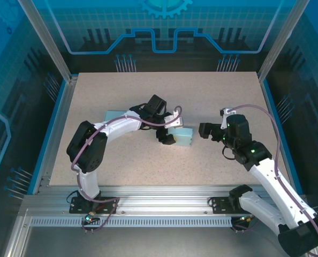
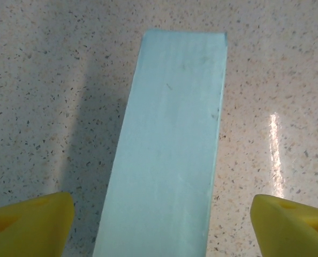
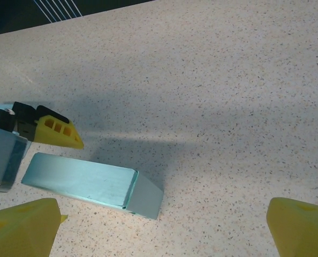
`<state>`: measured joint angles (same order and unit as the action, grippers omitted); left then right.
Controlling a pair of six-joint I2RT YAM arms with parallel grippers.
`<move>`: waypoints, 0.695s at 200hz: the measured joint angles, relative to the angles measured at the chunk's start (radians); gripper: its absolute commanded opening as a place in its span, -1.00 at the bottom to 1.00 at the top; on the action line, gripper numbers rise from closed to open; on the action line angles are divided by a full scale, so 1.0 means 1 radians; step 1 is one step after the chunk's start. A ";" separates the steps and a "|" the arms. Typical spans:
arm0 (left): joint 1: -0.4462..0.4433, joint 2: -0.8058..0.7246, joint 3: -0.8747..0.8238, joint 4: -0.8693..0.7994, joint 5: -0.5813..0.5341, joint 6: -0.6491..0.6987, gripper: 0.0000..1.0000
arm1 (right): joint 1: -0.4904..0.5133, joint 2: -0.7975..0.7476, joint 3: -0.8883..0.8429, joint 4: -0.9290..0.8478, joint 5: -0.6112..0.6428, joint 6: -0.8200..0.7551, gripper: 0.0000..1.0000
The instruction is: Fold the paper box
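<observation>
1. Pale blue folded paper box [image 1: 182, 138] is seen lying mid speckled tabletop [image 1: 148, 91].
2. Left end effector [image 2: 160, 227] is spread open astride it, untouched; right end effector [image 3: 163, 229] is open, empty, nearby.
3. Risk: box may be skewed or crushed if closed on off-centre.

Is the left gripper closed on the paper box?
No, the left gripper is open: bare table shows between each finger and the paper box.

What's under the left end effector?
The pale-blue paper box, lying on the speckled table between the open fingers of the left end effector. The box's near end and inside are hidden.
</observation>
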<state>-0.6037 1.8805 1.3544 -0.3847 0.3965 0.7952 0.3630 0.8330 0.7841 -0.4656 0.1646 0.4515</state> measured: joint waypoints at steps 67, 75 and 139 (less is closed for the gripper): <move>-0.023 0.010 0.001 -0.013 -0.079 0.032 0.08 | -0.006 -0.047 -0.008 -0.028 0.072 0.028 1.00; -0.025 0.012 0.001 -0.013 -0.086 0.034 -0.01 | -0.006 -0.053 -0.010 -0.031 0.075 0.028 1.00; -0.035 -0.003 -0.047 0.121 -0.191 0.042 -0.44 | -0.006 -0.078 -0.013 -0.059 0.109 0.035 1.00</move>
<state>-0.6392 1.8778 1.3071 -0.2634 0.2058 0.8375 0.3565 0.7547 0.7708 -0.5247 0.2741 0.4866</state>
